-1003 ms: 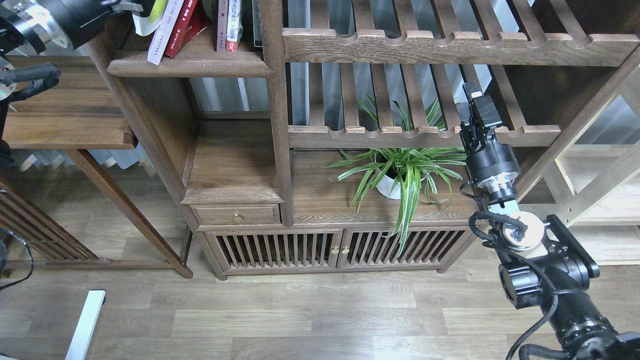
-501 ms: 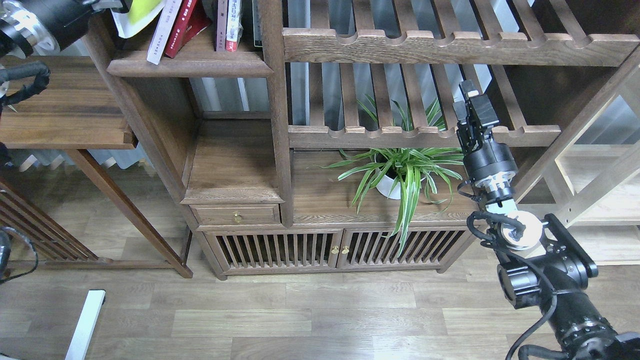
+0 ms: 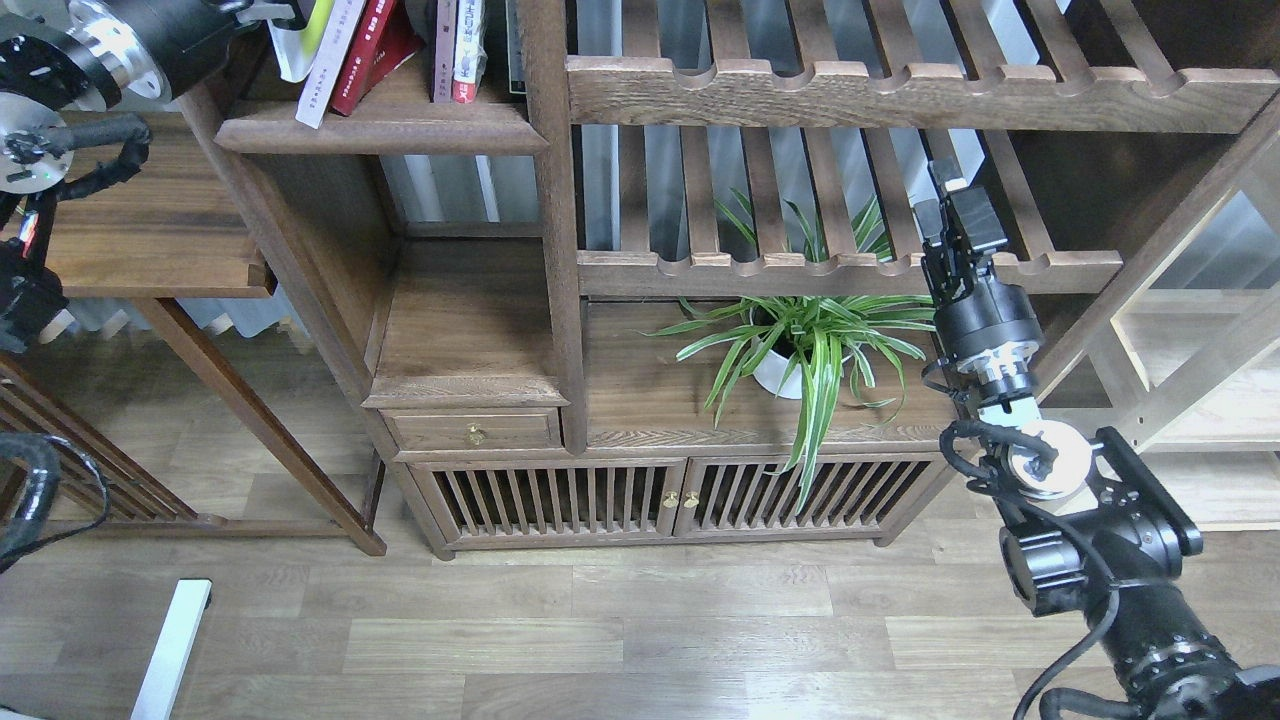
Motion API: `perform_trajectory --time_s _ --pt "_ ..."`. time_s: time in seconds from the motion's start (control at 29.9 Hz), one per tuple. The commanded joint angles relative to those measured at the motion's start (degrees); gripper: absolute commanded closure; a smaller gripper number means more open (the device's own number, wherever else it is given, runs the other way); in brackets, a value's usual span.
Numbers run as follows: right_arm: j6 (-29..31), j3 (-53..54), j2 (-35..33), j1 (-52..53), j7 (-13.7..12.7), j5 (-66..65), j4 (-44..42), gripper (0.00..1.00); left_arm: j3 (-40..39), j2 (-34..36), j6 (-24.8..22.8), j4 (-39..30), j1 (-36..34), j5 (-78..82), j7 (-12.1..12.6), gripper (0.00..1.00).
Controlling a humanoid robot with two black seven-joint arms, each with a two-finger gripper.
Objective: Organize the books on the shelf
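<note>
Red book (image 3: 366,50), pale book (image 3: 325,62), seemingly leaning

Three leaning books (image 3: 345,50), three upright books (image 3: 457,50), one potted plant (image 3: 800,345), two robot arms (image 3: 985,330).

You see an evenly lit, sharp view. Daylight enters behind the slatted racks (image 3: 820,170), whitening the gaps. Shadows under the shelf (image 3: 380,128) are soft. Floor (image 3: 600,620) glare is mild. Straight posts bow slightly near the edges.

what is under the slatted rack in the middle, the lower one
A potted spider plant in a white pot stands on the cabinet top. The rack and leaves hide the pot's rim.
</note>
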Motion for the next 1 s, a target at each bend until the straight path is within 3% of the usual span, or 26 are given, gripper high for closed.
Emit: perform_trajectory --time_s 0.0,0.37,0.97 --pt "0.00 -0.08 0.17 -0.13 0.00 0.00 0.00 0.24 0.29 0.09 0.00 1.06 -0.77 -0.07 0.11 0.83" --pt "0.00 0.01 0.25 -0.04 0.00 0.00 -0.09 0.24 0.99 0.00 0.00 2.56 -2.26 -0.34 0.20 0.61" --pt "0.00 0.09 -0.19 -0.04 0.00 -0.09 -0.09 0.24 1.35 -0.88 0.00 2.12 -4.46 -5.60 0.64 0.46"
